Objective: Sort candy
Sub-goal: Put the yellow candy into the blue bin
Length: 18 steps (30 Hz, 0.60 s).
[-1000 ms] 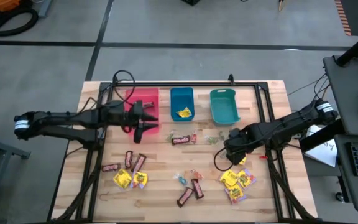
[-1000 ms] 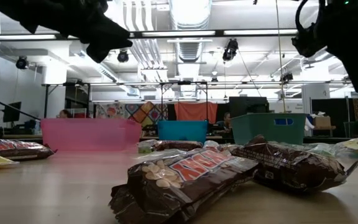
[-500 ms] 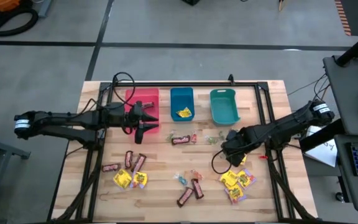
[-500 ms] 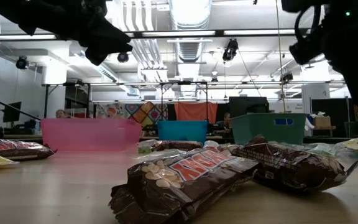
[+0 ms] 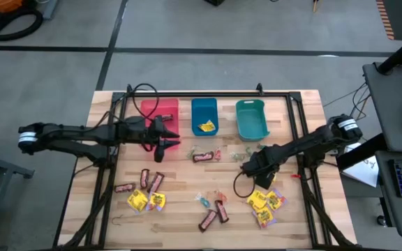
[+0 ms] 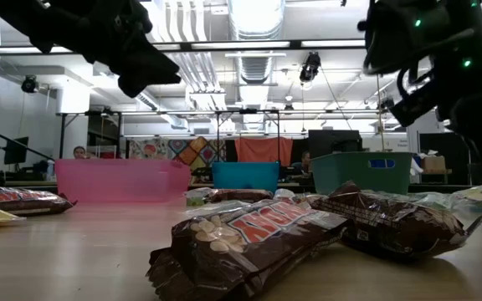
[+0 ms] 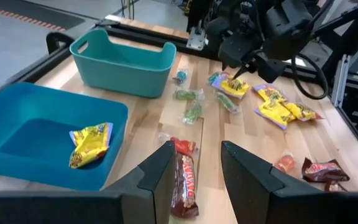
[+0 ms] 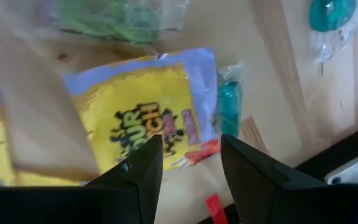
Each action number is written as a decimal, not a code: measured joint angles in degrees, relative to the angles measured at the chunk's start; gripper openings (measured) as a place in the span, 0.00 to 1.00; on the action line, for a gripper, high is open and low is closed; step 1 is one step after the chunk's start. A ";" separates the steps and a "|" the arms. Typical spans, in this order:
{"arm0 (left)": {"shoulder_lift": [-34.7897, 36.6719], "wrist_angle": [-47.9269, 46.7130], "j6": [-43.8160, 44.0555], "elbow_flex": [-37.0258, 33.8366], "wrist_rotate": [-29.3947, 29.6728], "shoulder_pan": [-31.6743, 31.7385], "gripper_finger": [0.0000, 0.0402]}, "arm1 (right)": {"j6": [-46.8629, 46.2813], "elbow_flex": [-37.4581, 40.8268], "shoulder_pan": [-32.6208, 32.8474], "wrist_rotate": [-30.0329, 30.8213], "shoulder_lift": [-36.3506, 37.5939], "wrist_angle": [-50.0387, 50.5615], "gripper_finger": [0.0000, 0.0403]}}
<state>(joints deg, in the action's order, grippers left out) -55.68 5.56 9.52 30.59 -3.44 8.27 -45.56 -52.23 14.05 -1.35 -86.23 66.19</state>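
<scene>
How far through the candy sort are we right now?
Barely started. Done: one yellow packet lies in the blue bin and one brown bar in the red bin. In hand: nothing; the right hand is open above a yellow packet, the left hand part open, high over the right edge of the red bin. Left: nearly all the candy, on the table.

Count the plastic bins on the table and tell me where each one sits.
3, in a row along the table's far edge: the red plastic bin on the left, the blue plastic bin in the middle, the teal plastic bin on the right. None seems hidden.
</scene>
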 joint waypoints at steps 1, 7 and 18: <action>-0.36 0.02 0.00 0.00 0.00 0.00 0.28 | 0.49 0.19 -0.35 0.07 -0.29 -0.44 0.39; -2.16 0.54 0.00 0.00 0.00 0.00 0.28 | 3.60 2.26 -1.83 -0.04 -0.90 -4.60 0.38; -2.82 1.12 0.00 0.00 -0.02 0.00 0.28 | 5.89 5.04 -2.08 -0.08 -0.86 -14.18 0.07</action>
<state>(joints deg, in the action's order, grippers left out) -58.50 6.68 9.52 30.59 -3.46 8.27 -39.67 -47.19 11.97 -1.43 -87.09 52.01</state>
